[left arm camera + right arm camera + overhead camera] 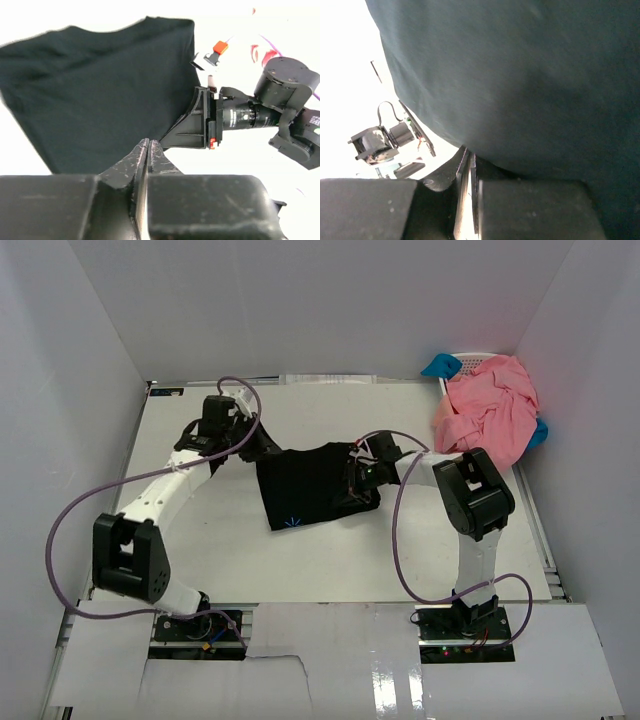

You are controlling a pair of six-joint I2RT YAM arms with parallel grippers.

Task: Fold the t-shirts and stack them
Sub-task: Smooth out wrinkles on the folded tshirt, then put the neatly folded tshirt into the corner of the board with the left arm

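A black t-shirt (310, 485) lies partly folded in the middle of the white table. My left gripper (258, 452) is at its far left corner. In the left wrist view its jaws (149, 142) are pressed together at the edge of the black t-shirt (100, 85). My right gripper (355, 478) is at the shirt's right side. In the right wrist view its jaws (468, 152) are shut at the hem of the black t-shirt (530, 80), which fills much of that view. A heap of salmon-pink t-shirts (490, 415) lies at the back right.
The pink heap rests in a white lattice basket (480, 358) with blue parts (440, 365) against the right wall. White walls enclose the table on three sides. Purple cables loop from both arms. The right arm's wrist (240, 112) shows in the left wrist view.
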